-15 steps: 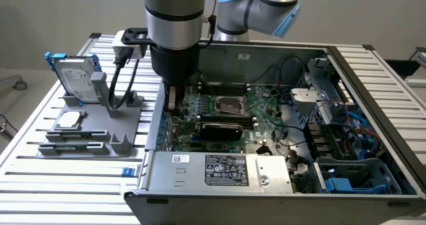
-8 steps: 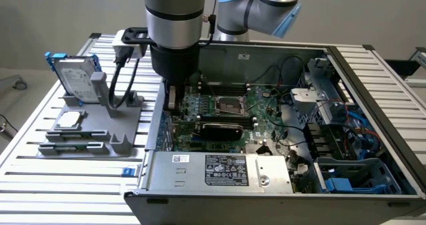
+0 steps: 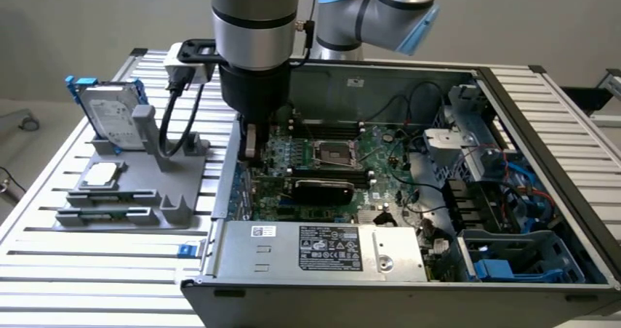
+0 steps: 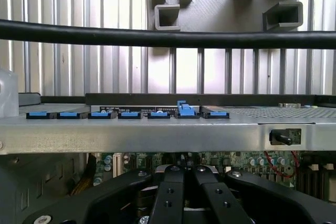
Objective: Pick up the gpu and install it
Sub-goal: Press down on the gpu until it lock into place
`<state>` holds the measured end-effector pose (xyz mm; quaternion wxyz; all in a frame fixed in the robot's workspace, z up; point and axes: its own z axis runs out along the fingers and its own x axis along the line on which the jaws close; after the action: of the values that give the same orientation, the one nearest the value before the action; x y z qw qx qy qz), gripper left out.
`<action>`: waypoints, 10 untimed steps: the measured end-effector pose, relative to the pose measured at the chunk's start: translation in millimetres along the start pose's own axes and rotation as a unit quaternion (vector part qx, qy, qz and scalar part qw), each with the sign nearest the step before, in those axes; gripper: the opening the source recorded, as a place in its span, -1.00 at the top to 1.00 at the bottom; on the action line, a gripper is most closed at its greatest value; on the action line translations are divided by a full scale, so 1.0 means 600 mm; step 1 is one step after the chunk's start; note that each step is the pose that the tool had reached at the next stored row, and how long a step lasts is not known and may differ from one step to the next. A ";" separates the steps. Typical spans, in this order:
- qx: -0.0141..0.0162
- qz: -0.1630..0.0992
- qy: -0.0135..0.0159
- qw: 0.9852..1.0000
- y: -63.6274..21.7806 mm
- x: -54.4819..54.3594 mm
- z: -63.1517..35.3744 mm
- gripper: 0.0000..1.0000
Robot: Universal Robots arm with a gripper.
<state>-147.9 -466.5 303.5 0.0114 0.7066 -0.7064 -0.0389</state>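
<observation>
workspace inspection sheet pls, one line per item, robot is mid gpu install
surface: slatted metal table carrying an open computer case
job's things: the gpu seems to be the black piece in the middle of the motherboard; hard to confirm
clutter: grey holder with hard drive, processor chip, memory sticks
grippers: gripper low inside the case, near the blue slot clips
cables: black cable hanging beside the arm; case wiring
surroundings: plain wall
</observation>
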 end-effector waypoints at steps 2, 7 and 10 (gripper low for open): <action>0.000 0.000 0.000 1.000 0.000 0.000 0.000 0.79; 0.000 0.000 0.001 1.000 -0.002 0.000 0.000 0.79; 0.000 0.000 0.004 1.000 -0.002 0.000 -0.001 0.79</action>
<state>-146.5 -466.8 303.9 0.0143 0.7066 -0.7065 -0.0361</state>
